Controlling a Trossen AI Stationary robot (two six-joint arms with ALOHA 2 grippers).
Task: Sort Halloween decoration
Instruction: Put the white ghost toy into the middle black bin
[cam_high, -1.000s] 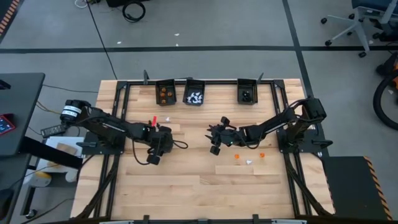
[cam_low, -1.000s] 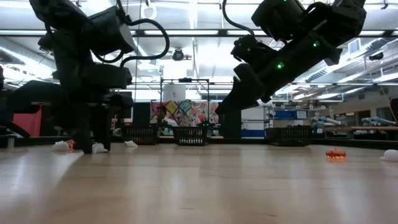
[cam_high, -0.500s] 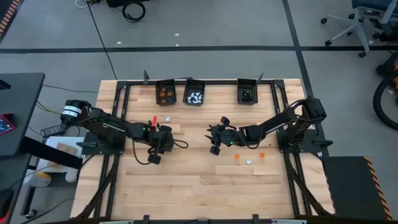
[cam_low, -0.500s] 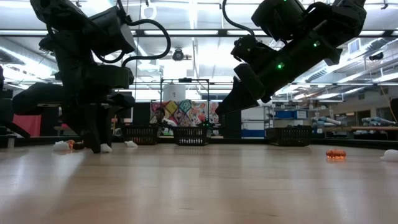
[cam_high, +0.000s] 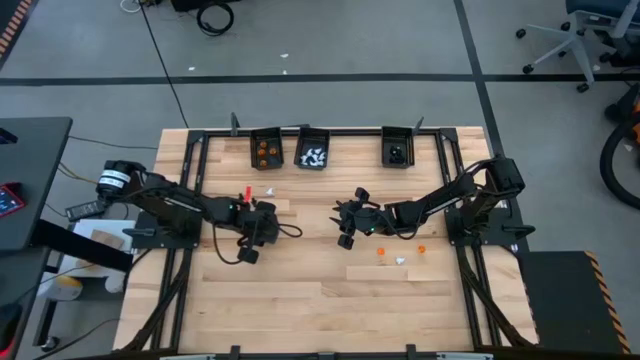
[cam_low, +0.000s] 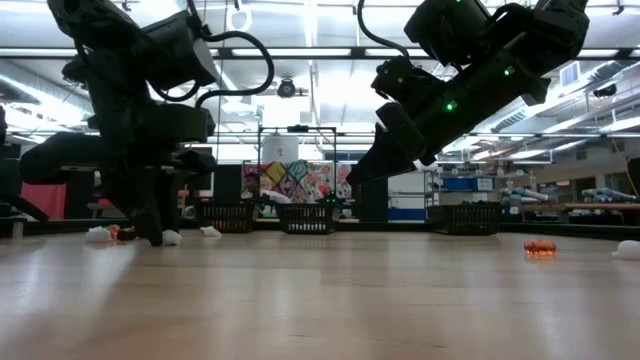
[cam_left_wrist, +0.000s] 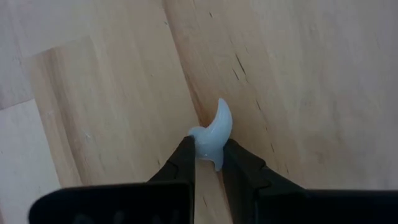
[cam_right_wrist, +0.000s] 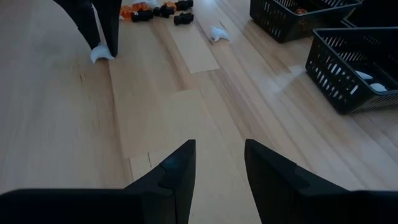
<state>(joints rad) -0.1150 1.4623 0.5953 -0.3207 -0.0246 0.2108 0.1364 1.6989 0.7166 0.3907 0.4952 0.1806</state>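
Two fingers of the left gripper (cam_left_wrist: 208, 163) pinch a white trinket (cam_left_wrist: 213, 132) on the table (cam_left_wrist: 298, 87).

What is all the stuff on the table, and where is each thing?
Bins: three, black, in a row at the table's far edge; left one holds orange pieces, middle one white, right one black.
White curved trinket: one, pinched in the left gripper's fingers, down on the wood.
Loose trinkets: a few, orange and white, near the right arm.
More trinkets: orange, black and white, beside the left arm.
Table: one, light wood.
Left gripper: dark, low on the table's left.
Right gripper: dark, fingers apart, empty, raised mid-table.
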